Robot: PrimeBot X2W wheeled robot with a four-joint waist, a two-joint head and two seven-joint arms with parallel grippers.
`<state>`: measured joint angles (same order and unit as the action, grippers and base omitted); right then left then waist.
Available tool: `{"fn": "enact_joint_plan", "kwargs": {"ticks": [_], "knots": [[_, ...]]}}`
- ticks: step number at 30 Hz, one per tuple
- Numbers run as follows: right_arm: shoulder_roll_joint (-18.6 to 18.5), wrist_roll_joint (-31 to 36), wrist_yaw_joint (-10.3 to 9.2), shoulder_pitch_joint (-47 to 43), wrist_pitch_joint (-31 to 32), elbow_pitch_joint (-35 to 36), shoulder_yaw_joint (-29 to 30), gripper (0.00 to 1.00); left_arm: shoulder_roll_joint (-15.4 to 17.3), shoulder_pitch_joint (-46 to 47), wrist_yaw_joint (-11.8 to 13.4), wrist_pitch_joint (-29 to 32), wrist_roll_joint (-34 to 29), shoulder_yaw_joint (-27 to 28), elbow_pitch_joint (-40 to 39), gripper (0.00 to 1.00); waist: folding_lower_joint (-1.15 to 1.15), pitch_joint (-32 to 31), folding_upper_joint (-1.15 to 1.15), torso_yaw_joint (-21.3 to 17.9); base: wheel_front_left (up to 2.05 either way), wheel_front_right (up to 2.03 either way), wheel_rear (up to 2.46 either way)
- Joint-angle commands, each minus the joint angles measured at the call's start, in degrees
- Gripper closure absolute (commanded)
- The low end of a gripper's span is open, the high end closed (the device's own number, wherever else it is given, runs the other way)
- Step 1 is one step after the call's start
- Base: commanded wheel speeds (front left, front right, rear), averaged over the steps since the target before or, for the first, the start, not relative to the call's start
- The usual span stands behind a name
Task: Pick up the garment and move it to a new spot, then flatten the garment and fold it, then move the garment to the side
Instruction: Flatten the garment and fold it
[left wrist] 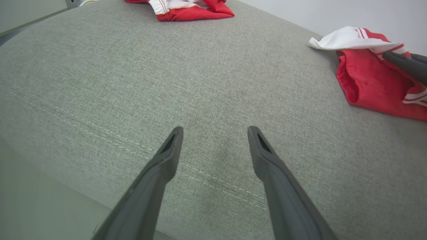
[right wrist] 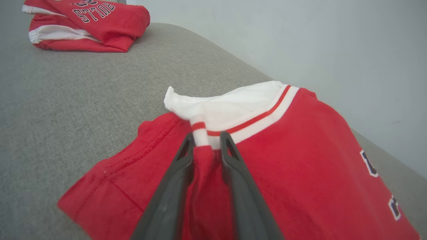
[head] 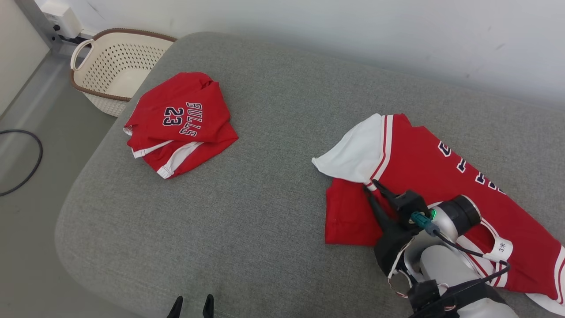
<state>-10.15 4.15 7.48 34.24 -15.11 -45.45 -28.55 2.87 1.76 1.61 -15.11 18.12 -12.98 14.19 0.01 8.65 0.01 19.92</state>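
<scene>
- Left gripper (left wrist: 215, 128), two long dark tapering fingers: spread wide apart with nothing between them. In the head view its tips poke up from the bottom edge.
- Right gripper (right wrist: 207, 135), the same dark pair: fingers drawn close, pinching a raised fold of the red jersey with white striped trim (right wrist: 300, 150).
- Pale right forearm (head: 446, 265): reaches in from the lower right, with its silver-and-black wrist (head: 459, 216) angled up and left.
</scene>
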Motion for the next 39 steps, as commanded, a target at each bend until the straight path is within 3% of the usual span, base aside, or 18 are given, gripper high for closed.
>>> {"fn": "enact_joint_plan", "kwargs": {"ticks": [1, 6, 12, 21, 24, 26, 27, 30, 33, 35, 39], "knots": [[-0.01, -0.17, 0.02, 0.47, -0.05, 1.37, 0.96, 1.0, 0.06, 0.3, 0.02, -0.07, 0.11, 0.21, -0.15, 0.0, -0.01, 0.12, -0.01, -0.09, 0.0, 0.0, 0.0], [-1.23, -1.58, 0.02, 1.65, -0.05, 5.26, 5.09, 1.0, 0.06, 0.41, -0.07, -0.07, 0.1, 0.27, -0.87, 0.0, -0.01, 0.73, -0.01, -0.69, 0.0, 0.0, 0.0], [-6.19, -1.27, 0.02, 6.4, -0.05, 5.54, 10.51, 1.0, 0.05, 1.43, -0.61, -0.07, -0.34, -1.34, -1.24, 0.0, -0.01, 2.29, -0.01, -1.0, 0.0, 0.0, 0.0], [-17.89, 5.32, 0.02, 20.53, 0.56, -8.21, 21.05, 1.0, 0.04, 4.06, -1.89, -0.07, -0.87, -7.0, -1.4, 0.0, -0.01, 5.15, -0.01, 1.68, 0.0, 0.0, 0.0], [-22.46, 9.49, 0.02, 24.12, 2.34, -13.42, 29.21, 1.0, 0.08, 4.2, -2.39, -0.07, -1.29, -8.72, -1.53, 0.0, -0.01, 5.92, -0.01, 3.38, 0.0, 0.0, 0.0], [-24.06, 11.81, 0.02, 24.71, 2.99, -14.42, 34.71, 0.52, 0.05, 4.23, -2.4, -0.07, -1.61, -8.99, -1.59, 0.0, -0.01, 5.94, -0.01, 3.93, 0.0, 0.0, 0.0], [-24.48, 13.1, 0.02, 24.61, 3.41, -14.78, 37.44, 0.0, 0.06, 4.23, -2.38, -0.07, -1.88, -8.86, -1.58, 0.0, -0.01, 5.89, -0.01, 4.03, 0.0, 0.0, 0.0], [-24.81, 16.45, 0.02, 23.18, 2.98, -14.84, 44.61, 0.0, 0.06, 3.91, -2.29, -0.07, -2.26, -8.0, -1.43, 0.0, -0.01, 5.12, -0.01, 3.64, 0.0, 0.0, 0.0], [-22.6, 19.24, 0.02, 21.58, 1.71, -15.3, 48.76, 0.0, 0.05, 3.61, -2.33, -0.07, -2.8, -6.57, -1.35, 0.0, -0.01, 3.87, -0.01, 2.1, 0.0, 0.0, 0.0], [-20.5, 19.62, 0.02, 21.19, 0.73, -15.96, 49.92, 0.0, 0.06, 3.71, -2.46, -0.07, -2.84, -5.62, -1.72, 0.0, -0.01, 3.09, -0.01, 0.63, 0.0, 0.0, 0.0], [-14.53, 18.28, 0.02, 18.48, -0.12, -14.39, 46.43, 0.0, 0.05, 4.57, -2.84, -0.07, -3.5, -4.27, -2.12, 0.0, -0.01, 0.85, -0.01, -3.04, 0.0, 0.0, 0.0]]}}
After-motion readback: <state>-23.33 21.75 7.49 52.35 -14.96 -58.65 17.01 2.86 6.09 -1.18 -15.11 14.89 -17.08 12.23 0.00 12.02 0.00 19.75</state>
